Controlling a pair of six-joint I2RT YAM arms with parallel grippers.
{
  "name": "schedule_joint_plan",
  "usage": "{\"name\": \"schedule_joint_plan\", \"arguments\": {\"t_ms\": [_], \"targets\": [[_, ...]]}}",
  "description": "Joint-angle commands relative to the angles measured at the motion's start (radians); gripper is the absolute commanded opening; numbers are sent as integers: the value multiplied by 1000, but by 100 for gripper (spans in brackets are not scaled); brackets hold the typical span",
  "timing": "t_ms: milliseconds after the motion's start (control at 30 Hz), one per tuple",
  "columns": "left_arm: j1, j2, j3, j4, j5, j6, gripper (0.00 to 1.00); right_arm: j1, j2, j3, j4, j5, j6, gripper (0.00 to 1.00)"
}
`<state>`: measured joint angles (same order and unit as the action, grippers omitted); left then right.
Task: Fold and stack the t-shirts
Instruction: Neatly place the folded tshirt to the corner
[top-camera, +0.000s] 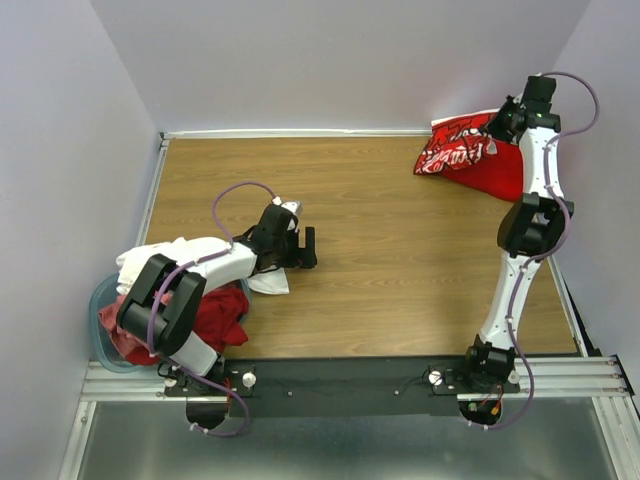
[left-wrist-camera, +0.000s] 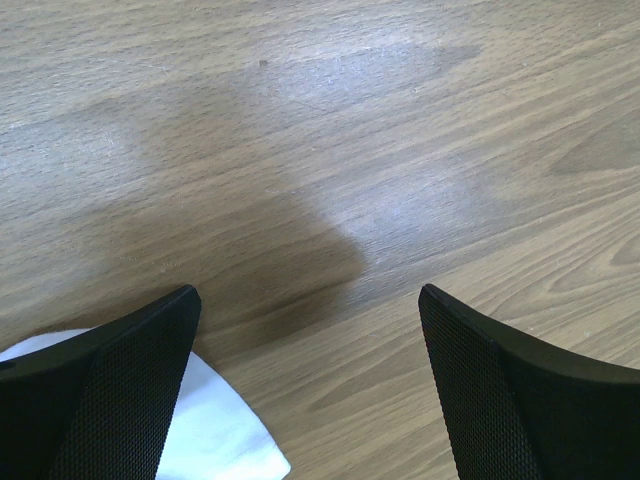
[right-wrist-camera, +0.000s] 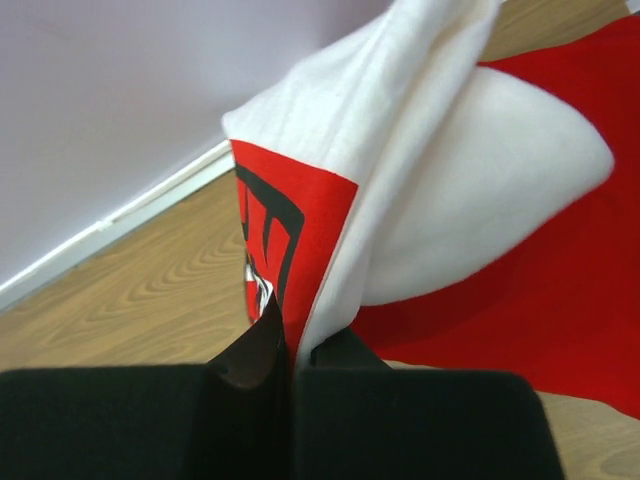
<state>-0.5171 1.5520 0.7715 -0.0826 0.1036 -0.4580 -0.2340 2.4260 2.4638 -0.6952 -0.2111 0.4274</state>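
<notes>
top view looks down over the table; wrist views sit close.

Walls: pale lilac, seen on three sides.
Worktop: wood-grain brown; soft shadows are cast on it.
Far edge: bounded by a white trim.
Near edge: bounded by a metal rail.

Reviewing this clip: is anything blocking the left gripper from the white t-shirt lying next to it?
Nothing visible does. The left gripper hangs open over the table, and a corner of the white t-shirt lies right beside it on the bare wood, with no other object between them.
</notes>
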Motion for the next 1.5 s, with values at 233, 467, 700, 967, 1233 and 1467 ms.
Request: {"name": "schedule_joint_plan", "arguments": {"t_ms": [233, 467, 700, 967, 1233, 1467], "targets": [[5, 19, -74, -14, 15, -11, 98, -53, -117, 0, 118, -128, 125, 1], [5, 14, -87, -13, 18, -11, 98, -99, -124, -19, 141, -162, 154, 1], [5, 8, -94, -14, 19, -13, 98, -123, -114, -78, 148, -169, 119, 0], [5, -38, -90, -32, 8, -13, 98, -126, -127, -170, 145, -45, -15, 1], [5, -102, -67, -78, 10, -19, 98, -126, -145, -212, 146, 191, -168, 7], [3, -144, -70, -95, 15, -31, 98, -126, -130, -193, 152, 429, -239, 97]]}}
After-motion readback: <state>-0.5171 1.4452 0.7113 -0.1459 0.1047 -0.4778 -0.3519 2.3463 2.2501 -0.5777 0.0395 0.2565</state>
